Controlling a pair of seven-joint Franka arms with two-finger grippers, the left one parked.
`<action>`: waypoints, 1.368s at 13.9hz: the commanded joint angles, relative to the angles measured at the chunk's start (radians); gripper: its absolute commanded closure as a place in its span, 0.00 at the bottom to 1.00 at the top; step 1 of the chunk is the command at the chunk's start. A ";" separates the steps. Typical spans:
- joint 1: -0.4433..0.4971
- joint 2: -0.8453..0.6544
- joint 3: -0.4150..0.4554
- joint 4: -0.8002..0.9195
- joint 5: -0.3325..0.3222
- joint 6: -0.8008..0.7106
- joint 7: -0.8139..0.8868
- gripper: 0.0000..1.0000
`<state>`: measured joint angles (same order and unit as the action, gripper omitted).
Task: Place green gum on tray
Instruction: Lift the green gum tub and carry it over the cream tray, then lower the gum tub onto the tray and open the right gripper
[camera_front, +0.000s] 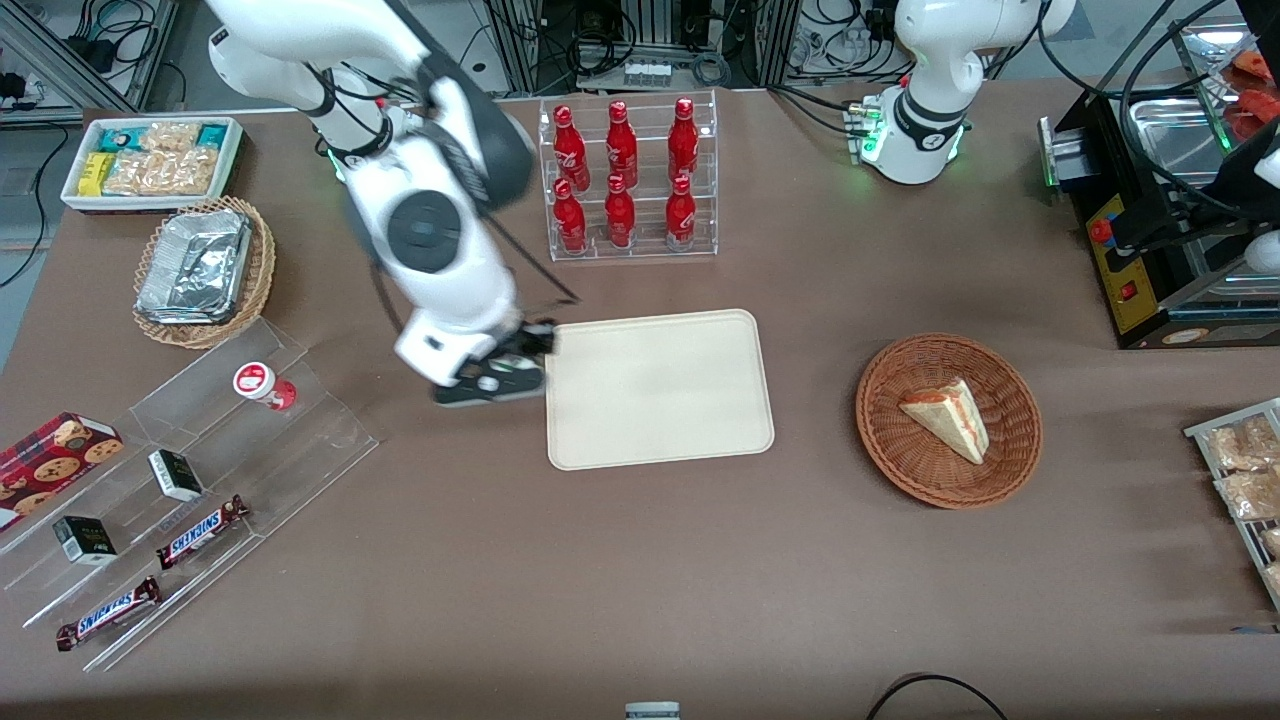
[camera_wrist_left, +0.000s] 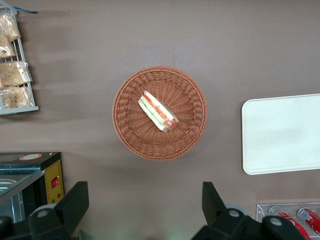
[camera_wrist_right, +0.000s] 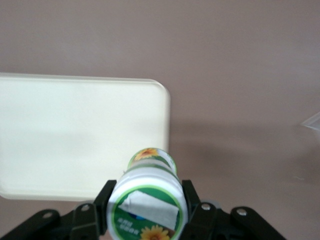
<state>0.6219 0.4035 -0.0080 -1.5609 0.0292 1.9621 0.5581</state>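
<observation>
Gripper (camera_wrist_right: 145, 212): its two dark fingers are clamping the green gum between them; in the front view the gripper (camera_front: 500, 372) is hanging left of centre in the frame, just beside the tray's edge toward the working arm's end.
Green gum (camera_wrist_right: 146, 197): a small white cylinder with a round green-and-white lid showing a sunflower print and a green and yellow label, sitting held in the gripper above the brown table, close to one rounded tray corner.
Tray (camera_front: 660, 388): flat, cream-beige, smooth, rectangular with rounded corners and a low rim, lying at the centre of the front frame.
Table (camera_front: 640, 560): matte brown surface.
Red-lidded bottle (camera_front: 264, 385): lying on the clear acrylic stepped rack (camera_front: 180, 480) at the frame's left.
Wicker basket (camera_front: 948, 420): round, woven, holding a wrapped sandwich wedge (camera_front: 948, 415), right of the tray.
</observation>
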 joint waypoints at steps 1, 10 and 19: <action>0.074 0.174 -0.012 0.137 0.008 0.090 0.152 1.00; 0.214 0.333 -0.021 0.131 -0.057 0.274 0.411 1.00; 0.236 0.328 -0.020 0.050 -0.055 0.330 0.459 1.00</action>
<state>0.8523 0.7370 -0.0226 -1.4990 -0.0117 2.2727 0.9956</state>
